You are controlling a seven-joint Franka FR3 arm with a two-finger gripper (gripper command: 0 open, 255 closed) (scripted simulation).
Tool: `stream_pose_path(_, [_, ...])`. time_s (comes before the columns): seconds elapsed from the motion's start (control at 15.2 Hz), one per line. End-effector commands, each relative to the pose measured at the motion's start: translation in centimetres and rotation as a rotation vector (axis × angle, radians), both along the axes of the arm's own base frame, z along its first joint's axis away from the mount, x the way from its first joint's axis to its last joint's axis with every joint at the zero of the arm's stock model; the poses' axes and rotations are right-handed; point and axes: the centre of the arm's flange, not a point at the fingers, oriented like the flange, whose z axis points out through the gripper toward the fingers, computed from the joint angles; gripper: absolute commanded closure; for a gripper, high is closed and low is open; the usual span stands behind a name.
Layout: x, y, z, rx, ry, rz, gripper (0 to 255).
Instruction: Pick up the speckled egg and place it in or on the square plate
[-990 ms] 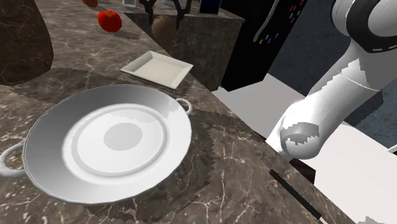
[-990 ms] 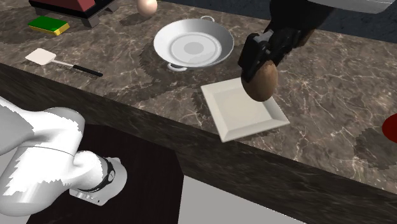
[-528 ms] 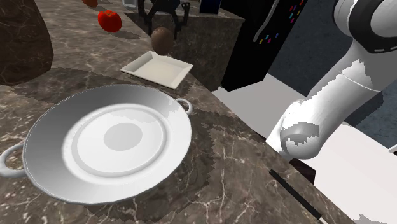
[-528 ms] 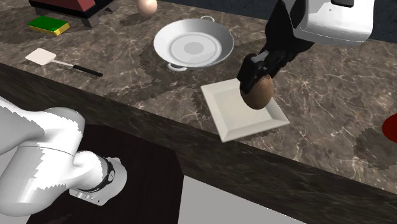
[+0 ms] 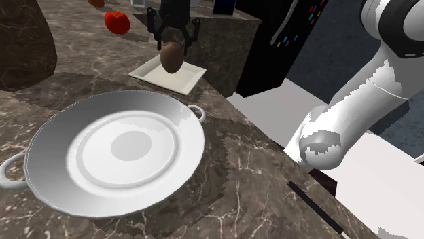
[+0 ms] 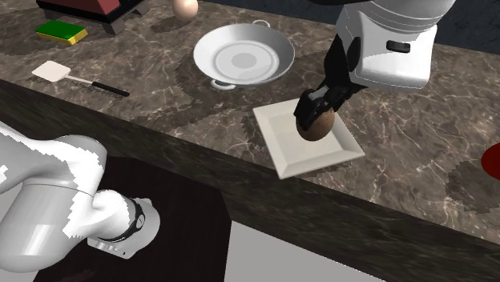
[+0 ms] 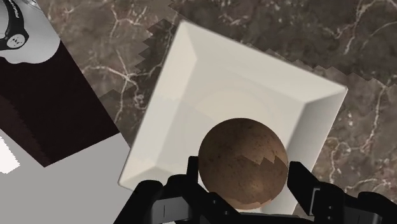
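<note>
A brown speckled egg (image 7: 242, 162) sits clasped between my black fingers, just above the middle of the white square plate (image 7: 210, 83). From the shoulder view, the egg (image 5: 171, 57) hangs low over the plate (image 5: 183, 76) at the counter's far edge, with my gripper (image 5: 172, 46) coming down from above. In the second exterior view, the egg (image 6: 316, 126) held by the gripper (image 6: 313, 120) is close over the plate (image 6: 280, 148). Whether the egg touches the plate I cannot tell.
A large round white two-handled pan (image 5: 115, 153) lies on the dark marble counter (image 5: 238, 183) near the plate. A red tomato (image 5: 117, 22) lies farther back. A second pale egg (image 6: 185, 8), a green-yellow sponge (image 6: 60, 32) and a white spatula (image 6: 56, 72) lie on the counter.
My gripper has come down with the egg, from well above the square plate to just over its middle. The grip on the egg has stayed the same.
</note>
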Motion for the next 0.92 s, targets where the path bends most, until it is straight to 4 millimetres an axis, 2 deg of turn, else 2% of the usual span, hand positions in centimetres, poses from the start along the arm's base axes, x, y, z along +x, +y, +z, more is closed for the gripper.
stream_pose_path(0.0, [0.0, -0.2, -0.9, -0.005, 0.012, -0.002, 255])
stream_pose_path(0.4, [0.0, -0.2, -0.9, -0.005, 0.012, -0.002, 255])
stream_pose_path(0.46, [0.1, -0.2, -1.0, -0.005, 0.012, -0.002, 0])
stream_pose_path(0.79, [0.0, -0.2, -0.9, -0.005, 0.012, -0.002, 0])
stream_pose_path(0.86, [0.2, -0.3, 0.4, -0.005, 0.012, -0.002, 0])
